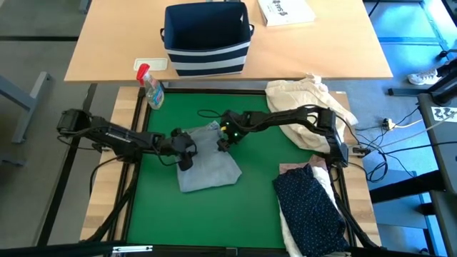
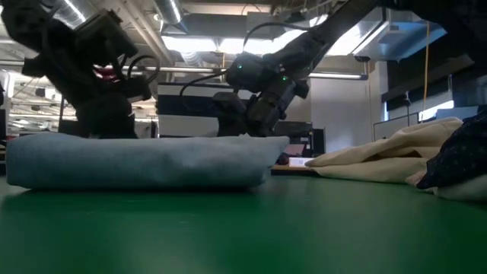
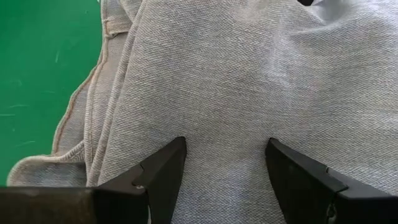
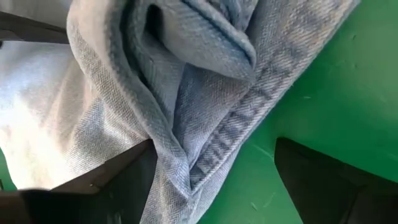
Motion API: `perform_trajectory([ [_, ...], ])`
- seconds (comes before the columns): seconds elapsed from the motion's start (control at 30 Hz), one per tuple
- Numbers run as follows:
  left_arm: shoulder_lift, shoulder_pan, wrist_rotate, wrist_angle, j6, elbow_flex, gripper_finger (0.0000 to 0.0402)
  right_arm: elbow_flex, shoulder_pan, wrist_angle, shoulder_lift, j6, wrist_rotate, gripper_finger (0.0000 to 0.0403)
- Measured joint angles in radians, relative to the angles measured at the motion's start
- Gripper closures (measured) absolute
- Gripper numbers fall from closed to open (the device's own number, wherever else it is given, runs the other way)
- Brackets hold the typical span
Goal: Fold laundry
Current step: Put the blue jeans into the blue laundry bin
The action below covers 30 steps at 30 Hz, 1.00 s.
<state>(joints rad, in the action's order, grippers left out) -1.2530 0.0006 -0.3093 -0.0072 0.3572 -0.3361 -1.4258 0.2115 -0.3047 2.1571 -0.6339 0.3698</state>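
Note:
The light grey jeans [image 1: 211,168] lie folded into a thick pad on the middle of the green mat [image 1: 157,214]. My left gripper [image 1: 186,158] stands open at the pad's left side, its fingers spread over plain denim [image 3: 249,81]. My right gripper [image 1: 223,143] stands open at the pad's far edge, astride a bunched, seamed fold [image 4: 205,81]. One of its fingers [image 4: 134,168] is by the cloth and the other [image 4: 311,174] is over bare mat. A navy white-dotted shirt [image 1: 310,207] tops a pile at the near right. My left gripper points slanting down at the jeans' top layer [image 3: 225,124]; I cannot tell whether its fingertips touch the cloth. My right gripper slants down at the folded seamed edge [image 4: 211,149]. One finger lies close against the fold, but I cannot tell whether it touches.
A navy bin with white stripes [image 1: 207,39] stands on the wooden table beyond the mat, with a spray bottle [image 1: 152,89] at the mat's far left corner. A cream cloth bundle [image 1: 303,100] lies at the far right. The mat's near left is bare.

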Motion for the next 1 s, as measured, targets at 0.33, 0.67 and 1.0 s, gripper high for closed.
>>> perform_trajectory([
  [0.33, 0.001, 0.001, 0.013, 0.188, -0.003, 0.111, 0.0179, 0.001, -0.014, 0.123, 0.043, -0.02, 0.041, 0.0077],
  [0.67, -0.002, 0.001, 0.012, 0.196, -0.031, 0.114, 0.0179, 0.003, -0.052, 0.246, 0.076, -0.044, 0.021, 0.0083],
  [1.0, -0.002, 0.001, 0.011, 0.195, -0.031, 0.115, 0.0179, 0.003, -0.052, 0.276, 0.085, -0.016, 0.041, 0.0201],
])
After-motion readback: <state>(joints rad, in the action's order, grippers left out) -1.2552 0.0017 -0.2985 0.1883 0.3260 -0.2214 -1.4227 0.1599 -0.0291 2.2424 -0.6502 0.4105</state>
